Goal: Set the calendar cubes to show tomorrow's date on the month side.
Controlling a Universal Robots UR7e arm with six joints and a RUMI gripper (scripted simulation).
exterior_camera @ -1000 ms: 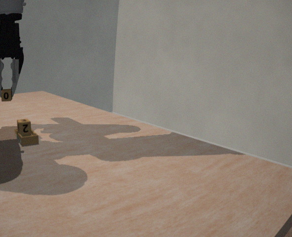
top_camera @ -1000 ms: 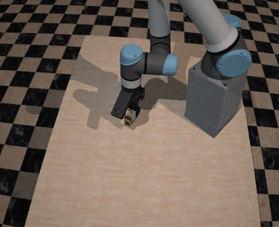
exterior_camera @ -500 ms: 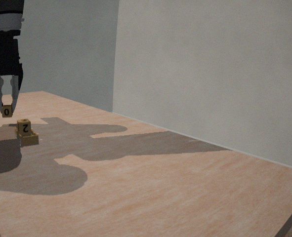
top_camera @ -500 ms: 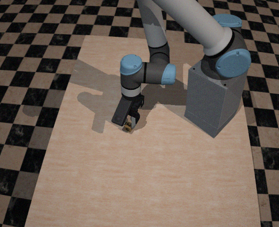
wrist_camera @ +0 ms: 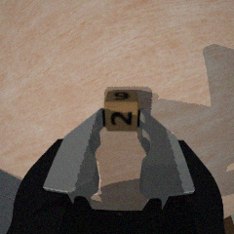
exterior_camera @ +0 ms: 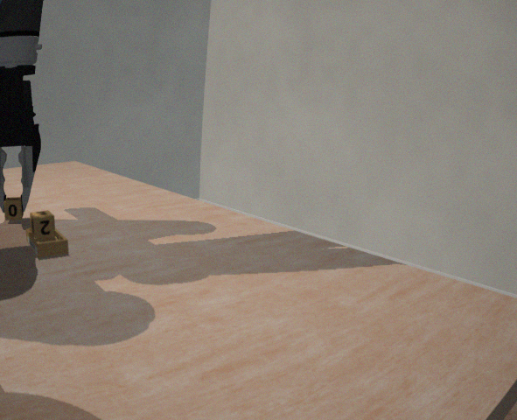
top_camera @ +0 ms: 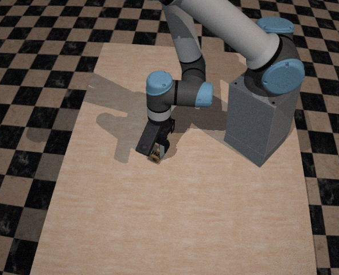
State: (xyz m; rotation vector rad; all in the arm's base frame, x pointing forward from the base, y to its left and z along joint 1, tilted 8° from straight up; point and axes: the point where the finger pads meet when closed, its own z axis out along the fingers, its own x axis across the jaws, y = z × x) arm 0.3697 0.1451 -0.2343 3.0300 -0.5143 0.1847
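My gripper (top_camera: 158, 153) (exterior_camera: 12, 204) (wrist_camera: 121, 109) is shut on a small wooden number cube (top_camera: 155, 157) (exterior_camera: 12, 210) (wrist_camera: 122, 115). The cube shows a 0 in the exterior view, and a 2 with a 9 on the adjoining face in the wrist view. It is very low over the table (top_camera: 193, 207) (exterior_camera: 339, 316); I cannot tell whether it touches. Just right of it in the exterior view stands the wooden tray (exterior_camera: 52, 248) with a second cube (exterior_camera: 42, 224) in it, whose 2 is upside down. The tray is hidden in the other views.
The arm's grey pedestal (top_camera: 258, 124) stands on the table's right side, right of the gripper. A pale wall (exterior_camera: 362, 136) runs along the table's far edge in the exterior view. Checkered floor (top_camera: 30, 89) surrounds the table.
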